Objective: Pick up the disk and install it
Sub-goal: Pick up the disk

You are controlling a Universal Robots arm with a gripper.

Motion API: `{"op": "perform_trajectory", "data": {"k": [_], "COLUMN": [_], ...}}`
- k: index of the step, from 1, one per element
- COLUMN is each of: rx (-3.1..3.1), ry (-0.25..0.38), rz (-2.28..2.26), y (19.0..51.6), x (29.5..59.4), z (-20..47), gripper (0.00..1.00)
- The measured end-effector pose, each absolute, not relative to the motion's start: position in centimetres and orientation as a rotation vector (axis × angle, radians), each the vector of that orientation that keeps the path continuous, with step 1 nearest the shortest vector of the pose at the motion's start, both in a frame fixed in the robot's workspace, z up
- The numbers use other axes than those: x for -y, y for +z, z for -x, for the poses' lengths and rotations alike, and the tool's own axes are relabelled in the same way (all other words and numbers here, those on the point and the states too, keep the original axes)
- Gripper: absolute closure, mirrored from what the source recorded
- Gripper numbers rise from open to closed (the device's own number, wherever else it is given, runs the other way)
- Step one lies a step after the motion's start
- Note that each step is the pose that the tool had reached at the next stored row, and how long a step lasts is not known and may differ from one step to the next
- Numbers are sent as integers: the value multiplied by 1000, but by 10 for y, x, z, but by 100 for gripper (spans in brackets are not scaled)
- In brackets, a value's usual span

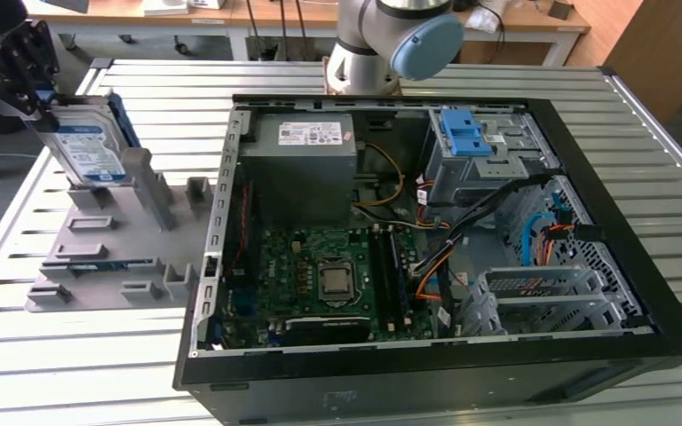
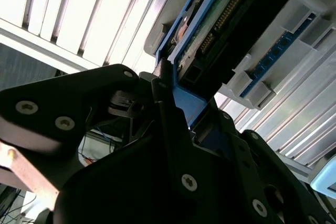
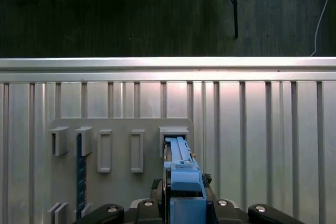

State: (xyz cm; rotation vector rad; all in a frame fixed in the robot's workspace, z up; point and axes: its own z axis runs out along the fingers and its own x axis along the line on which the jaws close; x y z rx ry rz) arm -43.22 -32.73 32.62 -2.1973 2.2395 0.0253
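Observation:
The disk (image 1: 90, 153) is a silver drive with a white-and-blue label and blue rails. It stands upright on edge in the far slot of the grey holder (image 1: 104, 266) at the exterior view's left. My gripper (image 1: 35, 106) grips its upper end, shut on it. In the first wrist view the disk's blue rail (image 3: 181, 169) runs out from between my fingers (image 3: 149, 205) toward a slot in the holder (image 3: 121, 150). The second wrist view shows the disk's circuit-board side (image 2: 231, 9). Its lower end sits in the slot.
An open black computer case (image 1: 625, 293) lies at the exterior view's middle and right, with a grey power-supply box (image 1: 305, 142), a motherboard (image 1: 329, 275) and a drive cage with blue latches (image 1: 465, 133). The arm's base (image 1: 376, 44) stands behind it. A blue strip (image 3: 80, 171) sits in another holder slot.

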Motion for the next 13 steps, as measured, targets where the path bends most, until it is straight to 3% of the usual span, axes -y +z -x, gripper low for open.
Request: {"op": "perform_trajectory", "data": {"k": [13], "rx": [-2239], "ry": [25], "rz": [2197], "y": [333], "x": [327], "z": [432], "gripper": [64]}}
